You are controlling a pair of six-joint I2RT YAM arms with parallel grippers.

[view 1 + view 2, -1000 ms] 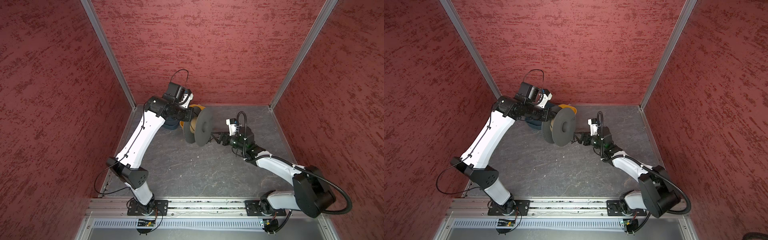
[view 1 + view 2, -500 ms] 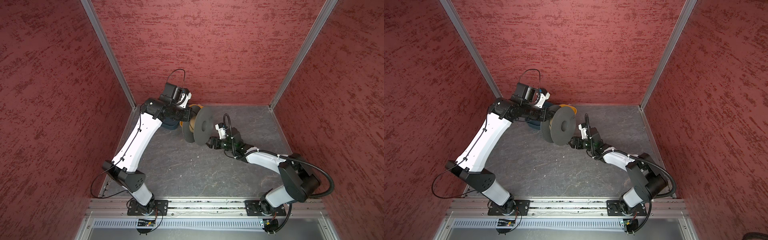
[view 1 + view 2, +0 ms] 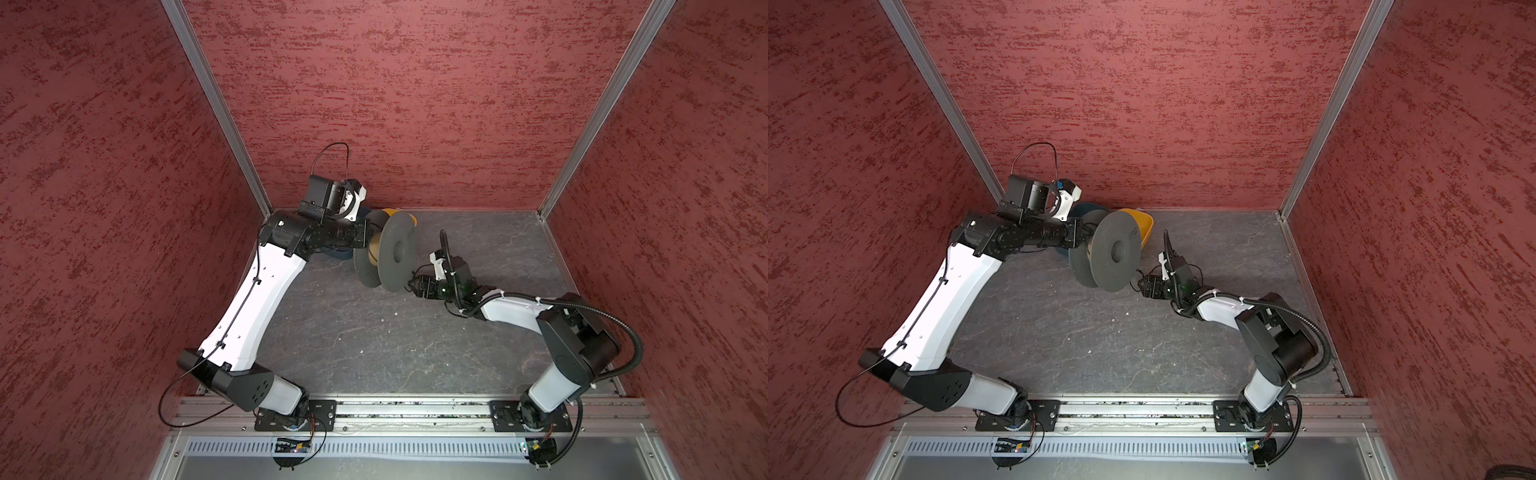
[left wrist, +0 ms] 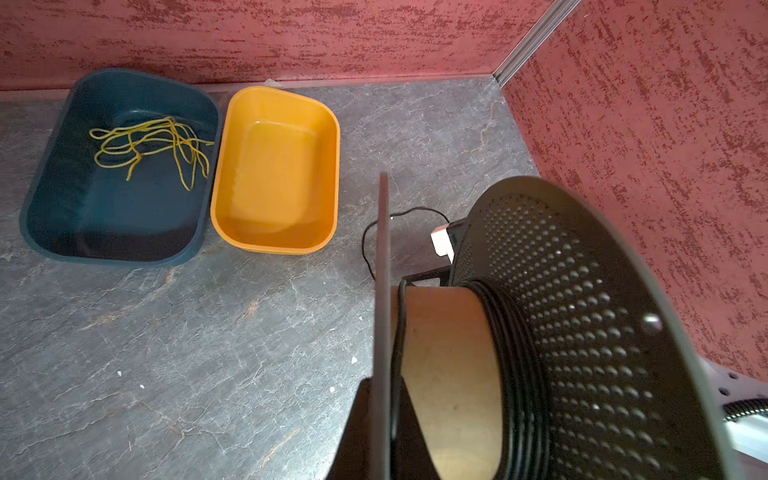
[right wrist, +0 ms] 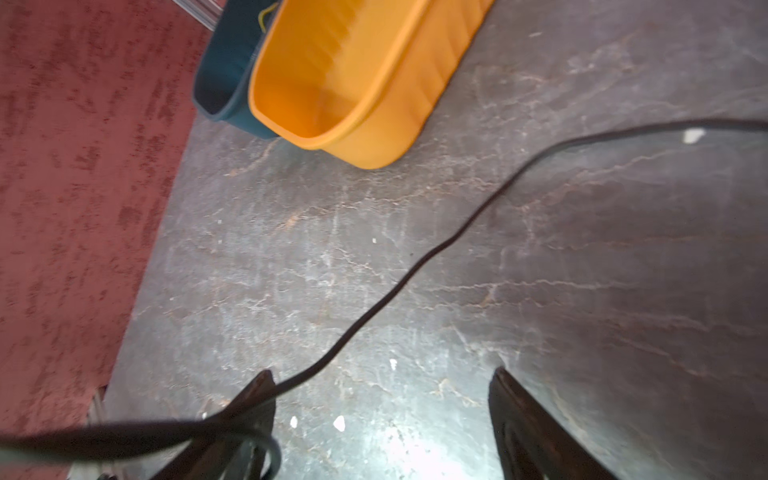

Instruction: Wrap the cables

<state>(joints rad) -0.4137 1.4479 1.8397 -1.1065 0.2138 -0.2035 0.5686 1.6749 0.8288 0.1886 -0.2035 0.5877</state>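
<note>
A black spool (image 3: 397, 253) (image 3: 1115, 249) with perforated discs and a tan core is held up on edge above the table. My left gripper (image 4: 383, 380) (image 3: 368, 241) is shut on the thin rim of one disc. Black cable (image 4: 511, 353) is wound on the core beside the other disc. A loose length of that cable (image 5: 415, 266) runs across the table and lies over one finger of my right gripper (image 5: 382, 374). The right gripper (image 3: 411, 284) (image 3: 1139, 286) is open by the spool's lower edge, with nothing between its jaws.
A dark blue bin (image 4: 124, 224) with yellow-green strands (image 4: 153, 145) and an empty yellow bin (image 4: 274, 166) (image 5: 353, 83) stand side by side against the back wall, behind the spool. Red walls close in the grey table (image 3: 374, 345) on three sides.
My right gripper has moved down, closer to the table. The left arm has shifted slightly with the spool still held.
</note>
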